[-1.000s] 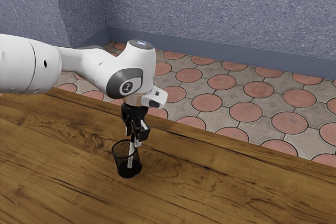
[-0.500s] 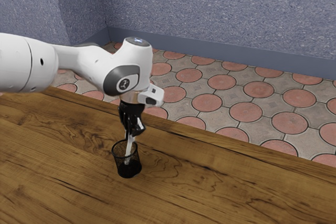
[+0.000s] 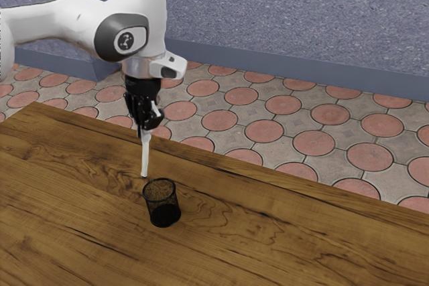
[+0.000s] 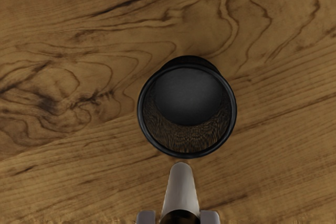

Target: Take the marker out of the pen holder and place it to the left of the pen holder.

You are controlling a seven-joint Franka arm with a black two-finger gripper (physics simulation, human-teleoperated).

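Gripper [image 3: 145, 127] holds the marker [image 3: 145, 157] near-upright, outside the pen holder [image 3: 163, 215]. Risk: premature release above the table [image 3: 80, 232] may cause dropping and rolling.

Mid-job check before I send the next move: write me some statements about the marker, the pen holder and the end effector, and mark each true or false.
1. The end effector is shut on the marker. True.
2. The marker's lower end is inside the pen holder. False: the whole marker is outside it.
3. The pen holder stands upright on the table. True.
4. Another pen stands in the pen holder. False: the pen holder is empty.
5. The marker lies flat on the table. False: it hangs nearly upright from the end effector.
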